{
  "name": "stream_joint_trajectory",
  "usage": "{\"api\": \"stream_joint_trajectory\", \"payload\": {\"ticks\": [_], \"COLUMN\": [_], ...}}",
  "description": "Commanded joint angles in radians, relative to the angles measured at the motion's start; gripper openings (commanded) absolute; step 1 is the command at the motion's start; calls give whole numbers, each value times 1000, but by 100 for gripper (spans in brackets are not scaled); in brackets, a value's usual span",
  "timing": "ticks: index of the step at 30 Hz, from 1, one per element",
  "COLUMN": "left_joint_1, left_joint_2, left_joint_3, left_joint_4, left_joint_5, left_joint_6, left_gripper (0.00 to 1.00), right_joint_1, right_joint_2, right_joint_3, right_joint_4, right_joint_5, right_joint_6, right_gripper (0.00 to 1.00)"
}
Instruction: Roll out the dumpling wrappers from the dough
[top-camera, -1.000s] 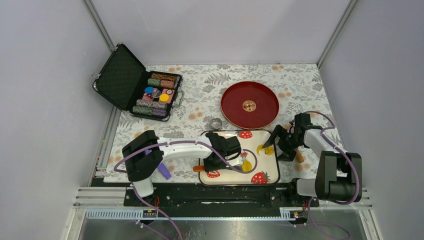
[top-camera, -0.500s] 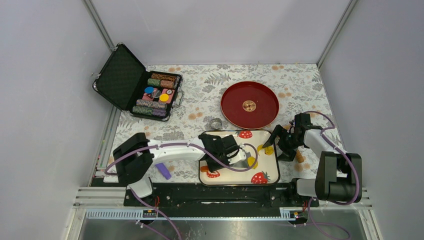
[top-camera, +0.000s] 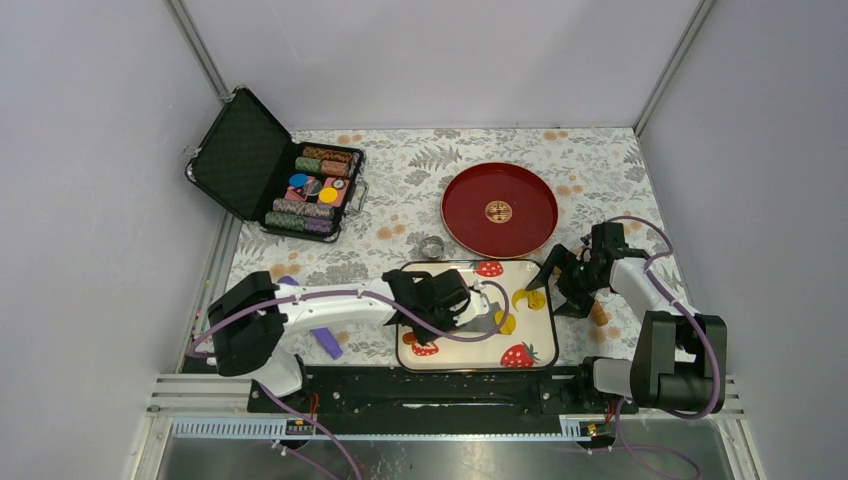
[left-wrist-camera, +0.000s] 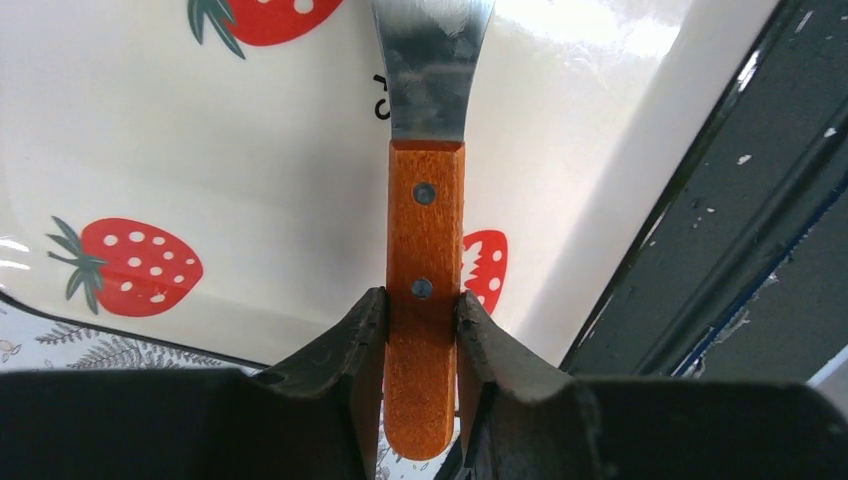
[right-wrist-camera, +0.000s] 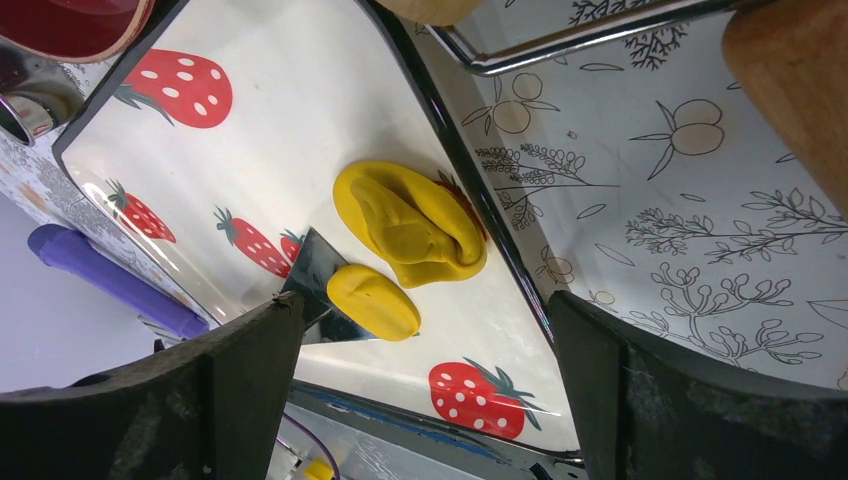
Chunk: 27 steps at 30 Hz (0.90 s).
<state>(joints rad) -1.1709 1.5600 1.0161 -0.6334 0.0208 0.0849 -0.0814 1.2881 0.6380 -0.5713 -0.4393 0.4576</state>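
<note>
Yellow dough (right-wrist-camera: 410, 225) lies on the strawberry tray (right-wrist-camera: 300, 110) beside its right rim; a smaller piece (right-wrist-camera: 372, 300) touches the blade of the scraper (left-wrist-camera: 425, 210). The left gripper (left-wrist-camera: 421, 310) clamps the wooden handle, and the right gripper (right-wrist-camera: 428, 320) hangs wide open above the dough. It seems better to keep the blade flat and push slowly.

A few black printed letters on the tray beside the scraper blade.

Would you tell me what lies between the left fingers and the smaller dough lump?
A scraper: the left wrist view shows its wooden handle in the fingers, the right wrist view its blade reaching the lump.
</note>
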Motion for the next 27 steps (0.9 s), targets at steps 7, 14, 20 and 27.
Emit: {"api": "stream_joint_trajectory", "payload": {"ticks": [7, 14, 20, 27], "left_joint_1": [1, 1, 1, -1], "left_joint_2": [92, 116, 147, 200], "left_joint_3": [9, 15, 16, 49], "left_joint_4": [55, 68, 64, 36], "left_joint_5": [-29, -47, -25, 20], "left_joint_6": [-42, -38, -47, -45], "left_gripper": [37, 47, 48, 26], "right_joint_1": [-1, -1, -1, -1], "right_joint_2": [-22, -22, -19, -21], "right_joint_3": [17, 14, 10, 15], "right_joint_4": [-24, -23, -24, -25], "right_joint_5": [-28, -28, -25, -27], "right_joint_6": [-5, -7, -11, -10], "right_gripper": [99, 99, 100, 99]}}
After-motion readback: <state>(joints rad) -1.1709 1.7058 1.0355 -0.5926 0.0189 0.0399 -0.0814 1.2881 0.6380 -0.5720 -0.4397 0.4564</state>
